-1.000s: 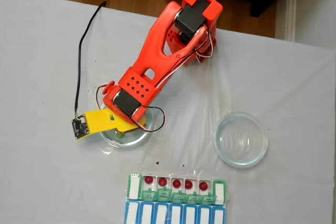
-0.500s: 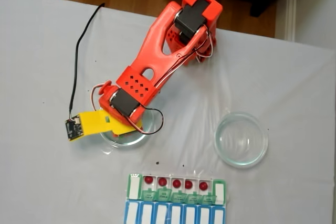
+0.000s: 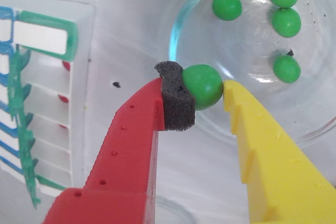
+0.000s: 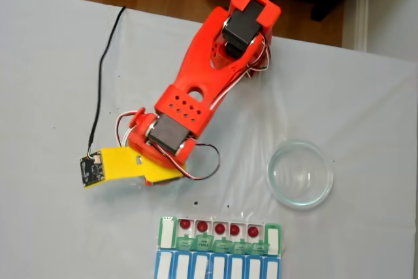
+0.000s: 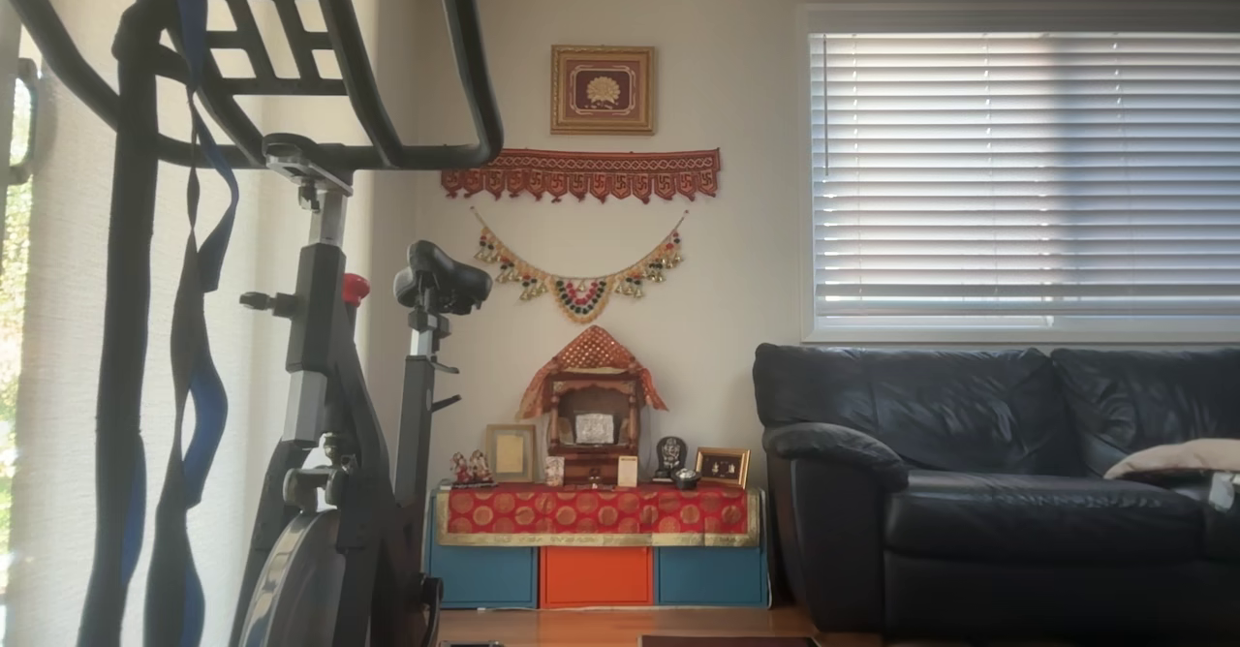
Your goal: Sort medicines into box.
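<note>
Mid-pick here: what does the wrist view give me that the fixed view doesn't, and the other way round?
Wrist view: a green ball pinched between the gripper fingers, the red one's foam pad pressed against it, and four more green balls lying in the glass dish.

Fixed view: the whole red arm, a second, empty glass dish to the right, and five red balls in the pill organizer's green row.

Both: the pill organizer and the gripper's yellow finger.
</note>
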Available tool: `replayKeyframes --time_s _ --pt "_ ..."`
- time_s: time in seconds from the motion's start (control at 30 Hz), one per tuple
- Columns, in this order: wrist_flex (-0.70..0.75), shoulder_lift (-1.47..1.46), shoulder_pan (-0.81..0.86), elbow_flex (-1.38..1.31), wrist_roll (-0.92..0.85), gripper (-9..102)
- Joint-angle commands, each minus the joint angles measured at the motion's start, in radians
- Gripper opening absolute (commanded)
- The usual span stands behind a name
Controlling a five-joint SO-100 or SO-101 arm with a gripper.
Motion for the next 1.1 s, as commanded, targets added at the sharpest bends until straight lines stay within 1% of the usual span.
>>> replayKeyframes --time_s 0.0,0.2,0.43,0.67,0.87,1.07 --pt "0.028 0.011 -0.077 -0.152 0.066 1" --pt "0.037 0.021 -0.213 -0.152 0.184 1" --pt "-0.043 -0.028 -0.382 -0.129 0.327 1" --pt "-0.091 -0.075 -0.505 -0.127 0.399 1" --pt "-0.13 -0.112 -0.568 -0.126 0.502 1" --pt "-0.192 -0.15 -0.581 -0.132 0.526 1"
